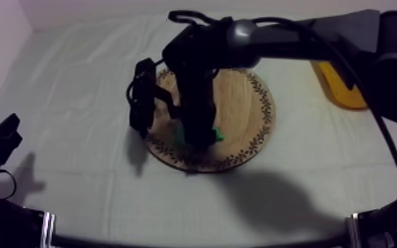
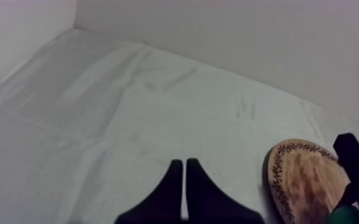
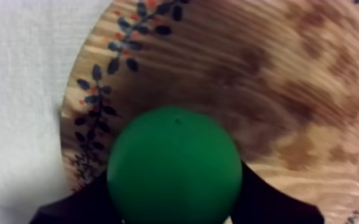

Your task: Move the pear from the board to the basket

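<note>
The worry from here is a slip: the pear (image 3: 175, 164) is round and smooth, and it looks held low on its belly, so I'd guess a quick lift or a fast swing away from the board (image 1: 247, 105) could roll it out of the hold and send it back onto the wood or off onto the tabletop (image 1: 76, 99). The basket (image 1: 338, 89) sits off the board's far right side, so the carry has to clear the board's rim and then the basket's wall. The right end effector (image 1: 200, 132) stands near the middle of the board, grasping the pear, which sits squarely between its two black fingers. The pear is just above or on the wood; I cannot tell which. The left end effector (image 2: 185, 190) is clenched on nothing, well left of the board.
</note>
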